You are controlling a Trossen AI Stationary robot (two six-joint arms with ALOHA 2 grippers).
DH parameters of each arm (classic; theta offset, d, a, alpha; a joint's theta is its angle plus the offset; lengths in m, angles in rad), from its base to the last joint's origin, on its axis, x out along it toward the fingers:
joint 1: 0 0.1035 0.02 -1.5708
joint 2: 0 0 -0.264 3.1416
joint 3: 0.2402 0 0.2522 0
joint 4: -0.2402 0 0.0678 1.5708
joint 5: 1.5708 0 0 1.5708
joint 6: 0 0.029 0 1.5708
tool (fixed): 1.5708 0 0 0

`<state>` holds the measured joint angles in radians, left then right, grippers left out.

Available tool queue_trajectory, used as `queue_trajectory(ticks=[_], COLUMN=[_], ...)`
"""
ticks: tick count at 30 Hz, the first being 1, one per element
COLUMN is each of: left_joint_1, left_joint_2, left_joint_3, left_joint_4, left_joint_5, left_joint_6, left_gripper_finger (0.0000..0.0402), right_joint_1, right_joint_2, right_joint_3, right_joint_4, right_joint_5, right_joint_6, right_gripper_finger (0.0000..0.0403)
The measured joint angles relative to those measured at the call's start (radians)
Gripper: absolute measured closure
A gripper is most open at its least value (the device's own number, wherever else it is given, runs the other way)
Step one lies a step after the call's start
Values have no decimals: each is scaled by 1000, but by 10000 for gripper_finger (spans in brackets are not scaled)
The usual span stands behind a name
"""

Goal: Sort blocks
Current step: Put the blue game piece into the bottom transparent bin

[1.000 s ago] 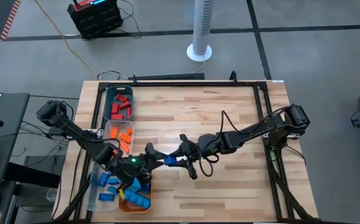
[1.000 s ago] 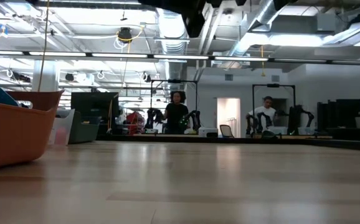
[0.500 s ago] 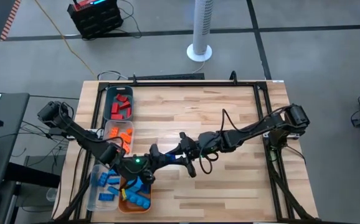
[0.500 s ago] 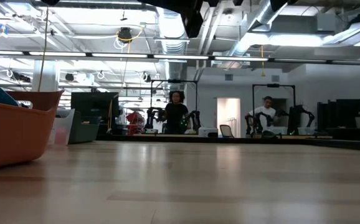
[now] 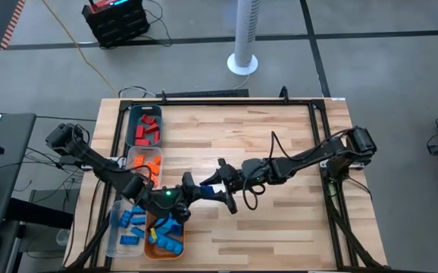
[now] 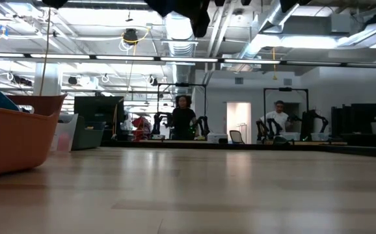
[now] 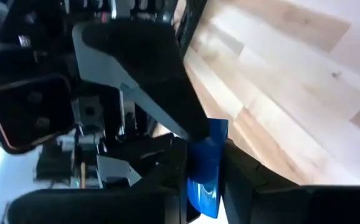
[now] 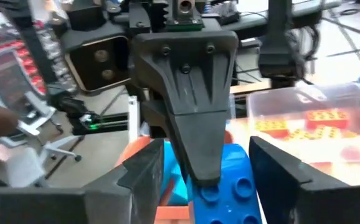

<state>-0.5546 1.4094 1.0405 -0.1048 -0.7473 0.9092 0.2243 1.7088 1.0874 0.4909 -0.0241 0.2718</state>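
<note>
Mid-table handoff, above the wood. Left gripper (image 5: 201, 189) is pinching the blue block (image 7: 206, 163) between its fingers, just right of the orange tray (image 5: 152, 250). Right gripper (image 5: 220, 184) is standing with fingers spread around the same block (image 8: 230, 177), no longer clamping. Risk: the left's pinch looks narrow; pulling away askew could snag the right's fingers and drop the block onto the table.

The table (image 5: 280, 136) is seen to be of pale wooden planks with a smooth, faintly sheened finish, edged by a black metal frame (image 5: 219, 101). Between the fingers of the left claw (image 7: 205, 186) a glossy blue plastic block (image 7: 206, 165) is shown; the fingers (image 7: 142, 74) are matt dark plastic. Just beyond the right claw (image 8: 195, 177), a clear plastic bin (image 8: 311, 118) and a smooth orange plastic tray (image 6: 15, 133) are seen.
</note>
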Motion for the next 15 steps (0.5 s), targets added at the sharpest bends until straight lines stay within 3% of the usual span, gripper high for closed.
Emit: queue_trajectory(ticks=[6, 11, 13, 15], left_joint_1=[3, -77, -119, -149], left_joint_2=[-2, -35, -50, -66], left_joint_3=[0, 26, 74, 135], left_joint_4=[-199, -436, -564, -684], left_joint_5=[-32, -25, 10, 108], left_joint_6=[-189, -446, -605, -783], left_gripper_finger=[344, 343, 342, 342], right_joint_1=[-12, -15, -17, -11], right_joint_2=[-31, -90, -104, -116], right_joint_3=[0, 1, 0, 0], right_joint_4=[-66, -271, -369, -466], right_joint_5=[-2, 3, 52, 111], right_joint_6=[-10, -17, -17, -2], right_gripper_finger=[173, 173, 173, 173])
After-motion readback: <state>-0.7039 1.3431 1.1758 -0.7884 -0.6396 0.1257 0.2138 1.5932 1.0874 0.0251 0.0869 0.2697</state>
